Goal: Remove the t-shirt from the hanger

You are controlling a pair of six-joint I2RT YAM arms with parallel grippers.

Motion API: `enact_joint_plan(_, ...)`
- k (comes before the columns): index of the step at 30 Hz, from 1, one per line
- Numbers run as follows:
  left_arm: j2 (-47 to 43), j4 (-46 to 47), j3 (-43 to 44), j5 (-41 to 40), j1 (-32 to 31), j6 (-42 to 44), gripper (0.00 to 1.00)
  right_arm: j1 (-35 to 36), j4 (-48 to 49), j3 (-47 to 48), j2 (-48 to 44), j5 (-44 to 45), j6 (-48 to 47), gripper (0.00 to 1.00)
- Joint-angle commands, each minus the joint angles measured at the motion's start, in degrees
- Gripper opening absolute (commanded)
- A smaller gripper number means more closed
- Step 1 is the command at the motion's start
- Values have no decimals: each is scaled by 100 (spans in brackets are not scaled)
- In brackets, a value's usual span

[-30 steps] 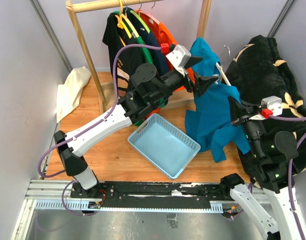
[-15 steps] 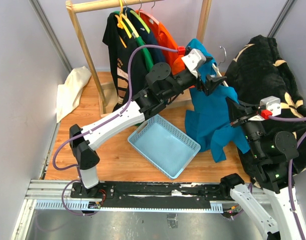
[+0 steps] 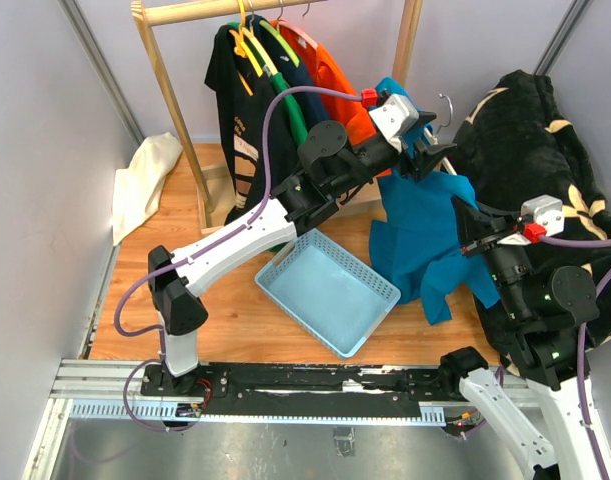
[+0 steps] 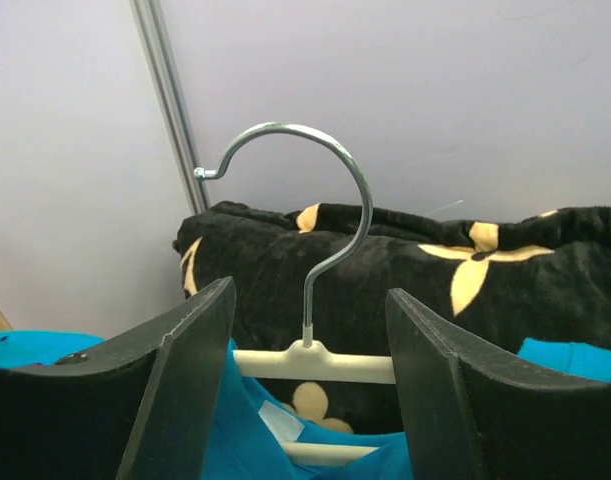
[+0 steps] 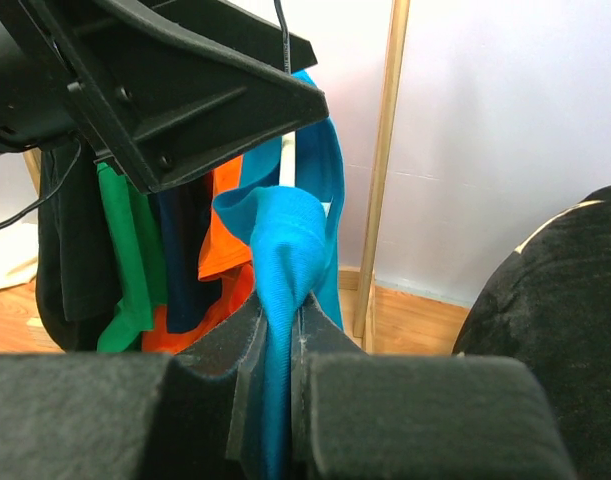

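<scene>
Top view, table seen from above the arm bases.

- Teal t-shirt (image 3: 420, 235): seen at about 2 o'clock from the blue basket (image 3: 330, 290), hung off the table on a white hanger (image 4: 315, 362). Its lower folds are draped down beside the basket's 3 o'clock corner. The collar and label are seen round the hanger bar in the left wrist view, so the shirt is not yet off.
- Hanger hook (image 3: 446, 103): bare metal, standing free above the shirt and not hung on any rail.
- Left gripper (image 3: 432, 158): reached across to the top of the shirt. Its jaws are set moderately wide, one finger (image 4: 185, 350) at either side of the hook's shank. A gap is seen on both sides, so nothing is gripped.
- Right gripper (image 3: 467, 225): placed at the shirt's 3 o'clock edge. Its jaws are closed narrow, and a bunched fold of teal cloth is pinched between them, as confirmed in the right wrist view (image 5: 275, 320).
- Wooden rack (image 3: 165, 90): at 11 to 12 o'clock, hung with black, green, navy and orange garments (image 3: 275, 80).
- Black blanket (image 3: 525, 120) with yellow motifs: heaped at 2 to 3 o'clock, behind the shirt and hanger.
- Cream cloth (image 3: 145, 180): lying at 10 o'clock by the rack's upright.
</scene>
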Motion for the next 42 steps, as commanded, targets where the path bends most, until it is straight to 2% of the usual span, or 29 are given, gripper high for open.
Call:
enact_joint_plan(1,51,78,171,90,-33,4,64,126,344,156,-121,-102,31,1)
enact_joint_plan(7,62,117,188,100,-33,-16,52,126,300,194,-158,-115,34,1)
enact_joint_plan(15,89,74,247,105,-33,-43,29,128,249,212,-183,-146,43,1)
enact_joint_plan(17,112,71,277,116,-33,-64,20,126,239,215,-187,-146,43,1)
enact_joint_plan(19,125,33,323,102,-33,-92,5,128,236,207,-193,-137,43,1)
enact_joint_plan(20,139,18,342,82,-33,-113,1,126,223,206,-193,-125,42,1)
enact_joint_plan(24,137,-36,396,-35,-29,-167,0,130,194,211,-177,-93,33,3)
enact_joint_plan(25,130,-50,411,-88,-33,-179,1,126,168,221,-170,-81,36,11)
enact_joint_plan(28,136,-112,478,-256,-33,-180,1,126,93,238,-151,-88,18,57)
enact_joint_plan(29,136,-132,509,-301,-33,-166,1,126,56,253,-154,-74,8,68)
enact_joint_plan(30,138,-163,535,-353,-29,-145,0,126,9,253,-168,-54,-1,75)
enact_joint_plan(33,121,-292,631,-523,-16,-90,0,126,-186,301,-232,8,-19,85)
enact_joint_plan(42,23,-545,938,-630,125,-222,0,130,-856,189,-768,150,228,88)
